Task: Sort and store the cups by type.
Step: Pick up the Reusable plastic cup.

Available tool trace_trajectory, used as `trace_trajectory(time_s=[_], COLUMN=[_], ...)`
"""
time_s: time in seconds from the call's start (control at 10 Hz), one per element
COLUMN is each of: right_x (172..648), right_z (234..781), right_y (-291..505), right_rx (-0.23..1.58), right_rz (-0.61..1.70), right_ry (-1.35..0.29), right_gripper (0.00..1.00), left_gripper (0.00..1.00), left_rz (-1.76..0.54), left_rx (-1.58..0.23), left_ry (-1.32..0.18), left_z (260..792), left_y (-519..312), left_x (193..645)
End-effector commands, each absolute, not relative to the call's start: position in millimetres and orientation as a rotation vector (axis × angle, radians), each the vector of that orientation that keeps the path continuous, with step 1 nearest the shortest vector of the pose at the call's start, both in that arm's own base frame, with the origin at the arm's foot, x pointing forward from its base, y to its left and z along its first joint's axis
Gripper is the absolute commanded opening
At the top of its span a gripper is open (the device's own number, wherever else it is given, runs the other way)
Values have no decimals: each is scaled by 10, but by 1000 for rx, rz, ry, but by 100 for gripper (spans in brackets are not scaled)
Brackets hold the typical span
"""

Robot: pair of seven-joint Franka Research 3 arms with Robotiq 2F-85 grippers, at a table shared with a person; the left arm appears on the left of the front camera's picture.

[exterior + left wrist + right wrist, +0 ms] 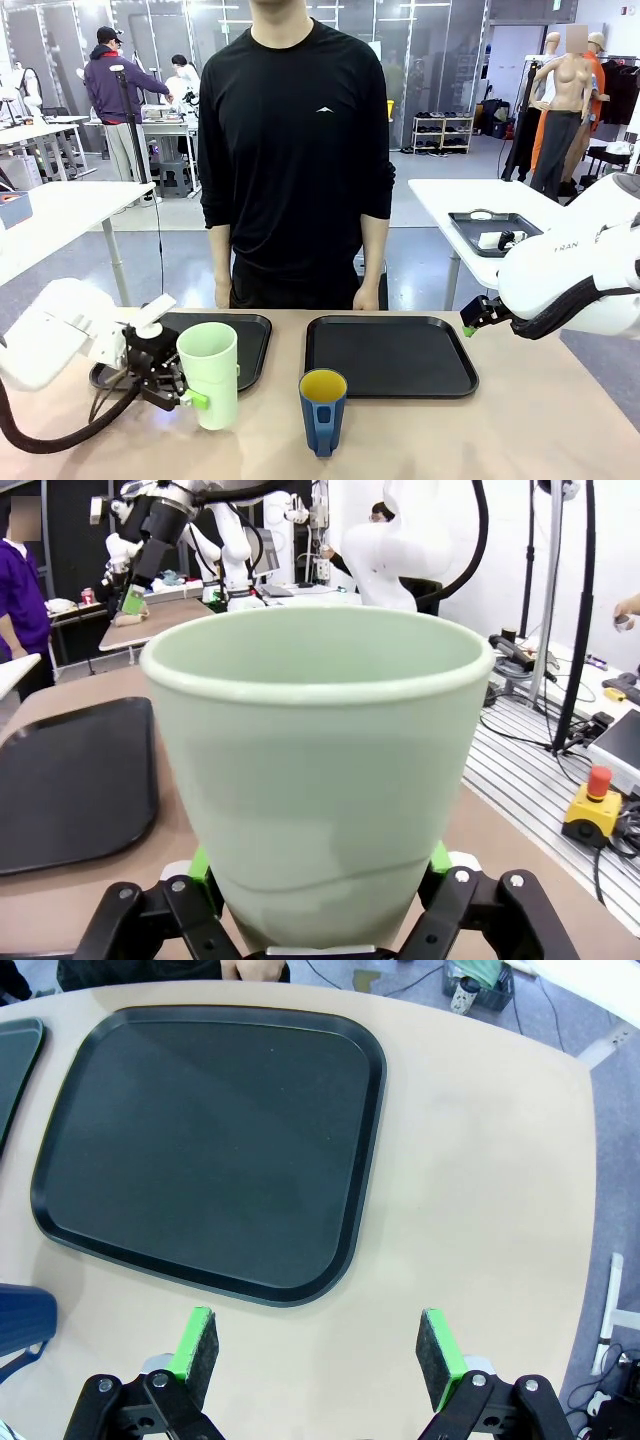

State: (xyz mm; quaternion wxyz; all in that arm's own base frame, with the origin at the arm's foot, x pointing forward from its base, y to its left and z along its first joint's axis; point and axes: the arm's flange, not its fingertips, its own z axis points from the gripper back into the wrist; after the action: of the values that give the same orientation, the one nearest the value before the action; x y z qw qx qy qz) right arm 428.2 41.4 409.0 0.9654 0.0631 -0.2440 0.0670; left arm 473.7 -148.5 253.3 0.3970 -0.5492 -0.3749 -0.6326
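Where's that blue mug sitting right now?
In the front view the blue mug stands on the table near the middle, in front of the gap between the left tray and the right tray, just right of the green tumbler.

tan table (540, 420), left black tray (252, 345), right black tray (390, 355) beside it, dark blue mug (323, 410) upright in front

Floor: grey floor (430, 170), glossy, took reflections; ribbed metal plating (530, 780) lay along one side, black cables (505, 715) trailing over it.
Walls: glass partitions (420, 50) closed off the far end.
Furniture: a white table (60, 215) stood at left, a second table (470, 195) at right; a low shelf rack (443, 132) stood at the back.
Light: bright and even throughout.
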Motion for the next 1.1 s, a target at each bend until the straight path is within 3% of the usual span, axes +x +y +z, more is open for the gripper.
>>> trace_trajectory(time_s=[0.0,0.6,1.0], right_x=[4276,4276,4276], right_z=[4076,4076,4076], right_y=[409,409,409], right_rx=[133,133,133], right_rz=[134,134,134], right_ry=[-491,-491,-491], right_gripper=[100,100,100], left_gripper=[7,7,7], left_rz=[-1581,-1550,-1533], left_rx=[-1398,-1342,-1337], left_ry=[-981,-1045,-1011], left_z=[2737,2858,2805], left_y=[-1302,-950,-968], left_x=[4584,4422,4492])
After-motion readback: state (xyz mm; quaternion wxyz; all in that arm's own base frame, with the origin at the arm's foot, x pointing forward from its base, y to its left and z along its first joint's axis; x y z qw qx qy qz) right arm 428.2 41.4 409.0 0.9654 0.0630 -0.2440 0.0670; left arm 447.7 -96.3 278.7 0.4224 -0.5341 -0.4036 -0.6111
